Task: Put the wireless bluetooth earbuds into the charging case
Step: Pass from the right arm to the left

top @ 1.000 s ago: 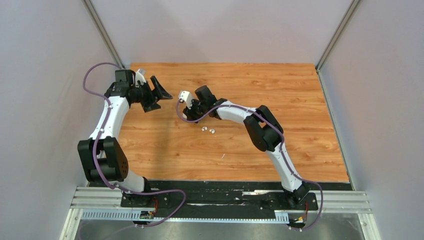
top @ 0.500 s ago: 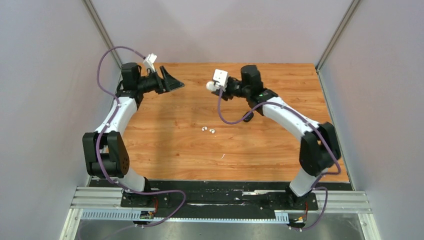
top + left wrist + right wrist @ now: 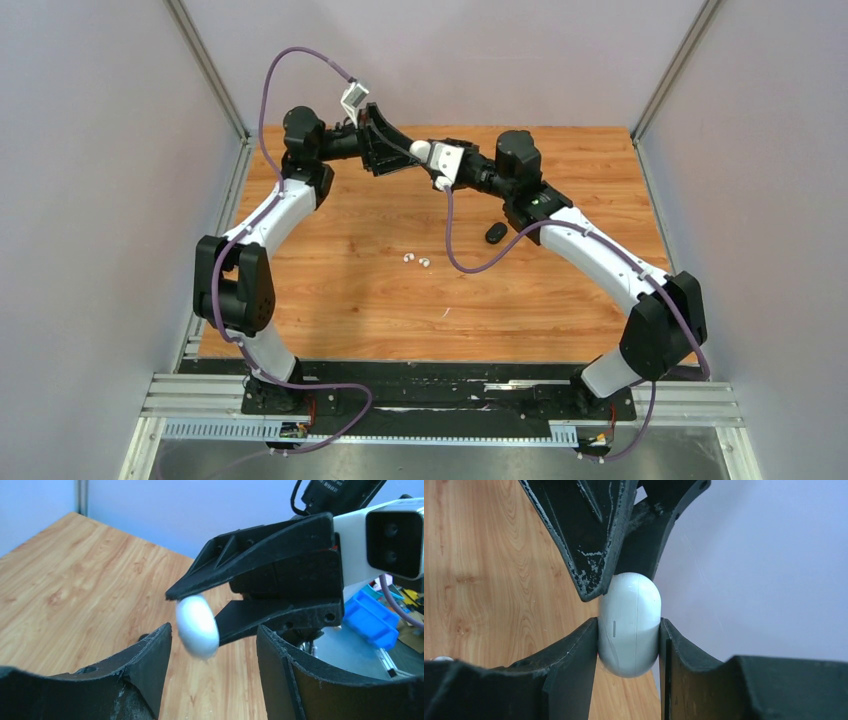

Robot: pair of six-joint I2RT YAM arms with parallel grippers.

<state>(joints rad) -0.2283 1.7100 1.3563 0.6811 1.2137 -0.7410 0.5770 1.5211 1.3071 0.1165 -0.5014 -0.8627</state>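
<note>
My right gripper (image 3: 629,622) is shut on the white oval charging case (image 3: 629,625), holding it by its flat sides in the air above the back of the table. In the top view the case (image 3: 421,151) hangs between both arms. My left gripper (image 3: 214,630) faces it, open, with one finger on each side of the case (image 3: 197,626) and a gap showing on both sides. Two white earbuds (image 3: 407,257) (image 3: 424,263) lie loose on the wood at mid-table. A black oval case (image 3: 495,233) rests below the right arm.
White walls close the table (image 3: 578,304) in on the left, back and right. A tiny white speck (image 3: 446,312) lies toward the front. A purple cable (image 3: 452,240) droops from the right wrist above the earbuds. A blue bin (image 3: 372,620) shows beyond the table.
Both arms rose and swung to the back centre, the right one carrying the white case up. The left jaws narrowed around the case. The black case came into view.
</note>
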